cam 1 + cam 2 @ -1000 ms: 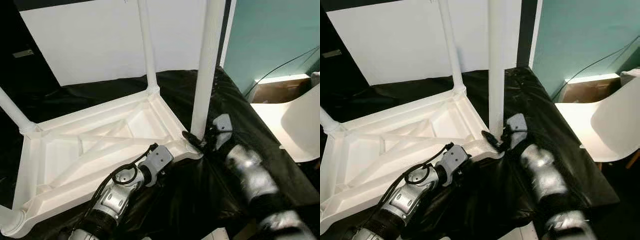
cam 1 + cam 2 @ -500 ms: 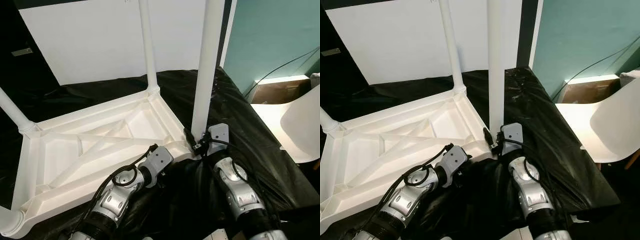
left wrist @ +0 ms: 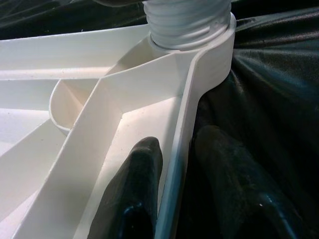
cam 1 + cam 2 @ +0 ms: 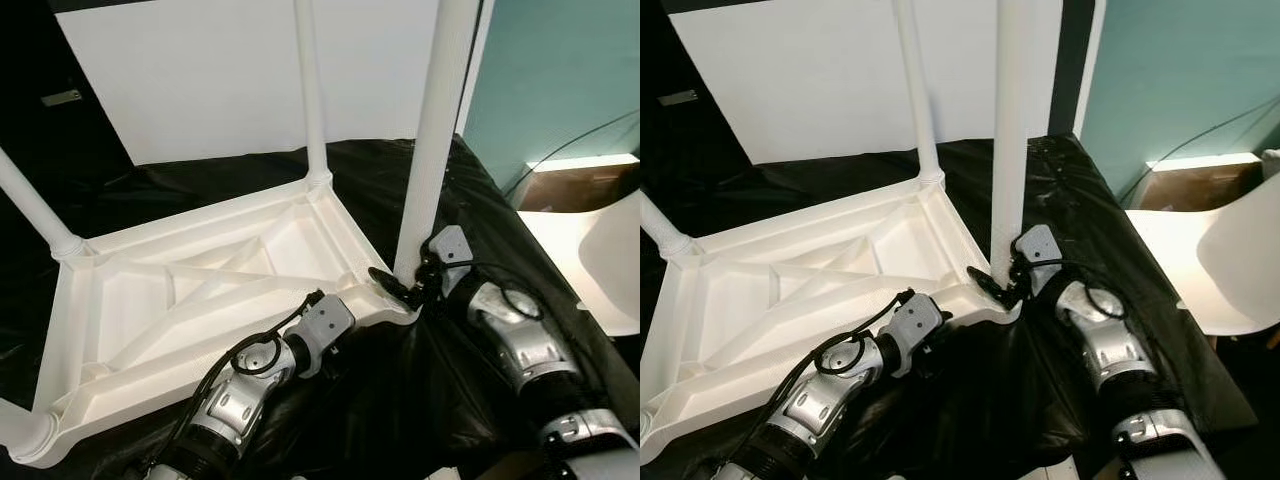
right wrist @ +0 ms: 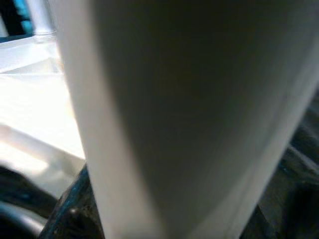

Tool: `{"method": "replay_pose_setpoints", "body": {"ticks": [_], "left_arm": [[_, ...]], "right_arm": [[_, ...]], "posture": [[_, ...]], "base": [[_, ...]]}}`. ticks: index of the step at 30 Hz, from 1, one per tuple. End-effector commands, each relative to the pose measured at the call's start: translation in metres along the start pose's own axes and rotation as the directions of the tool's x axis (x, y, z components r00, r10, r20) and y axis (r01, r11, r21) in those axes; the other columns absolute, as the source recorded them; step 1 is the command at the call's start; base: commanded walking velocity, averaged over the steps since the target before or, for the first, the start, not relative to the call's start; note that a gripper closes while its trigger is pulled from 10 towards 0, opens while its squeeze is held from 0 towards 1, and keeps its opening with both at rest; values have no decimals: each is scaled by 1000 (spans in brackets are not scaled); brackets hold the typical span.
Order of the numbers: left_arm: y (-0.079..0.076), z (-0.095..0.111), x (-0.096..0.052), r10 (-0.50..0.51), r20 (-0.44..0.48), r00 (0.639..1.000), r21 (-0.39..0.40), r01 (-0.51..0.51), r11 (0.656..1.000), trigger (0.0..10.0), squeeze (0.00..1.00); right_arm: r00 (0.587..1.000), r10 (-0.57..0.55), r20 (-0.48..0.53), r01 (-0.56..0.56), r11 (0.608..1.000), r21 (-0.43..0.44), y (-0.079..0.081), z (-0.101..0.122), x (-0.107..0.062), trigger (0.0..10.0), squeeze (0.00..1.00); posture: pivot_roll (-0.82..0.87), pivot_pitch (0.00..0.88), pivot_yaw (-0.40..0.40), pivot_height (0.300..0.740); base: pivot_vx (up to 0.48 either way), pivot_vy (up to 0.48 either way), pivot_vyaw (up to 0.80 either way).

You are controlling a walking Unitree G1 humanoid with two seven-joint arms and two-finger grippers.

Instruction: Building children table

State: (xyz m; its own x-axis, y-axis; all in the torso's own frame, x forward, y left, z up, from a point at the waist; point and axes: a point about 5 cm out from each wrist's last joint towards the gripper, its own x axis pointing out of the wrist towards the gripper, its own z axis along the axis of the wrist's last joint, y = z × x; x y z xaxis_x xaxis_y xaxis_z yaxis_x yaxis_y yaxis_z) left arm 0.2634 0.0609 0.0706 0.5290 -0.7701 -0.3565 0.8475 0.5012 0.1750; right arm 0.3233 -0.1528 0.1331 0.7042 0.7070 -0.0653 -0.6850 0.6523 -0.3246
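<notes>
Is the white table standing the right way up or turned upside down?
Upside down. The table lies on its top, ribbed underside showing, and its legs point upward.

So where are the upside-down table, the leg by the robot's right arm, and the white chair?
table (image 4: pixel 200 300): left eye view, ribbed underside.
leg (image 4: pixel 432 150): left eye view, mid-shaft.
chair (image 4: pixel 1240 270): right eye view, seat shell.

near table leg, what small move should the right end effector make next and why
Probably keep twisting the near leg into its corner socket: the right end effector sits at its base, threads show above the socket, and the left end effector straddles the tabletop rim, steadying it.
</notes>
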Motion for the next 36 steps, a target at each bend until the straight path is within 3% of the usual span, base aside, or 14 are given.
{"method": "replay_pose_setpoints", "body": {"ticks": [1, 11, 14, 17, 18, 21, 24, 26, 27, 29, 30, 31, 32, 36], "left_arm": [[-15, -58, -14, -78, -244, 967, -106, 53, 993, 10000, 0], [-14, -58, -16, -66, -243, 968, -107, 41, 993, 10000, 0], [-13, -58, -17, -55, -243, 969, -109, 29, 994, 10000, 0], [-13, -58, -17, -54, -243, 969, -109, 28, 994, 10000, 0], [-12, -58, -18, -51, -243, 969, -109, 25, 994, 10000, 0], [-12, -58, -18, -51, -243, 969, -109, 25, 994, 10000, 0], [-12, -59, -18, -47, -245, 968, -110, 21, 994, 10000, 0], [-12, -59, -18, -47, -245, 968, -110, 21, 994, 10000, 0], [-11, -59, -20, -44, -247, 968, -112, 17, 994, 10000, 0], [-12, -60, -22, -44, -252, 967, -114, 16, 993, 10000, 0], [-13, -62, -24, -45, -256, 966, -115, 15, 993, 10000, 0], [-13, -62, -24, -45, -256, 966, -115, 15, 993, 10000, 0], [-13, -62, -25, -45, -258, 965, -116, 15, 993, 10000, 0], [-13, -63, -27, -44, -260, 965, -117, 13, 993, 10000, 0]], "right_arm": [[998, -6, -56, 7, 1000, 13, -14, -6, -10, 0, 0], [991, 84, -102, -76, 993, 85, -14, -15, -15, 0, 0], [987, -153, -42, 158, 969, 191, -6, -21, -16, 0, 0], [974, -224, -36, 227, 954, 196, -3, -22, -17, 0, 0], [931, -361, -54, 364, 910, 197, 14, -30, -23, 0, 0], [931, -361, -54, 364, 910, 197, 14, -30, -23, 0, 0], [841, -531, -102, 540, 824, 169, 24, -37, -29, 0, 0], [841, -531, -102, 540, 824, 169, 24, -37, -29, 0, 0], [796, -593, -117, 605, 779, 166, 25, -38, -29, 0, 0], [781, -611, -129, 624, 761, 177, 27, -39, -27, 0, 0], [790, -604, -108, 613, 770, 179, 29, -36, -24, 10000, 0], [790, -604, -108, 613, 770, 179, 29, -36, -24, 10000, 0], [805, -585, -95, 592, 785, 181, 31, -34, -21, 10000, 1000], [842, -536, -57, 537, 826, 173, 30, -29, -18, 10000, 1000]], "posture": [[-28, 0, 34, 740], [-12, 0, 26, 740], [-7, 0, 20, 740], [-6, 0, 19, 740], [-2, 0, 16, 740], [-2, 0, 16, 740], [12, 0, 17, 740], [12, 0, 17, 740], [16, 0, 24, 740], [20, 0, 24, 740], [22, 0, 29, 740], [22, 0, 29, 740], [23, 0, 30, 740], [25, 0, 28, 740]], "base": [[0, 0, 0], [0, 0, 0], [0, 0, 0], [0, 0, 0], [0, 0, 0], [0, 0, 0], [0, 0, 0], [0, 0, 0], [0, 0, 0], [0, 0, 0], [0, 0, 0], [0, 0, 0], [0, 0, 0], [0, 0, 0]]}}
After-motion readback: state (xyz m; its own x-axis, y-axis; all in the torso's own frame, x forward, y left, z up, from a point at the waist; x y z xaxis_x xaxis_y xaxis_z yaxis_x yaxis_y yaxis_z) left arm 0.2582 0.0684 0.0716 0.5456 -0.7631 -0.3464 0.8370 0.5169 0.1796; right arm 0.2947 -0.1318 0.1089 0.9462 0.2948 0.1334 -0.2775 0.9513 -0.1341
